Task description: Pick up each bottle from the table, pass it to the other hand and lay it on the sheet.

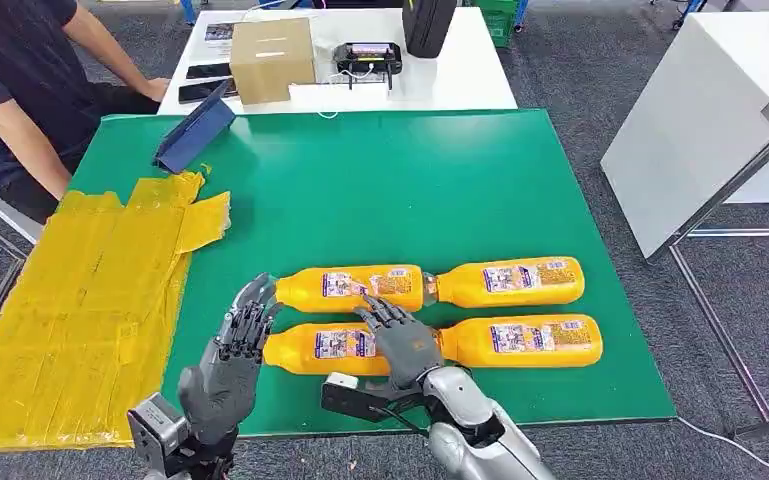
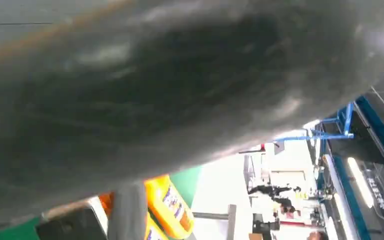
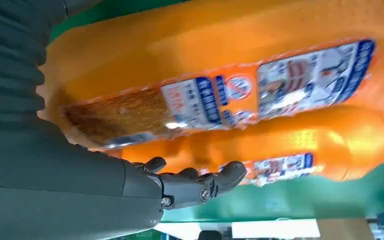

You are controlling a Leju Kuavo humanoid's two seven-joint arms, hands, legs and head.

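Green mat-covered table (image 1: pixel 380 190) fills the middle of the head view, w/ a white desk (image 1: pixel 460 70) butted against its far edge and grey carpet around.

Four orange plastic bottles w/ blue-and-white labels lie on their sides on the green, two rows of two: far-left bottle (image 1: pixel 350 287), far-right bottle (image 1: pixel 510 282), near-left bottle (image 1: pixel 330 347), near-right bottle (image 1: pixel 525 340). Far pair sits end to end, nearly touching; same for the near pair.

Crumpled yellow sheet (image 1: pixel 70 310) covers the table's left side, well apart from the bottles; nothing lies on it.

Right hand (image 1: pixel 397 340) rests over the near-left bottle's right end, fingers spread fwd toward the far-left bottle. Right wrist view: fingers (image 3: pixel 214 182) extended beside the orange bodies, not closed round either, so hand is wide and holding nothing.

Left hand (image 1: pixel 235 360) is raised just left of the bottles' left ends, fingers apart and slightly curled, nothing in it. Left wrist view mostly blurred grey; an orange bottle (image 2: pixel 172 207) peeks past it.

Blue folder-like case (image 1: pixel 195 135) leans at the table's far-left corner. On the white desk: brown cardboard box (image 1: pixel 272 60), black handheld controller (image 1: pixel 368 55). Person in dark top (image 1: pixel 10 90) sits at far left.
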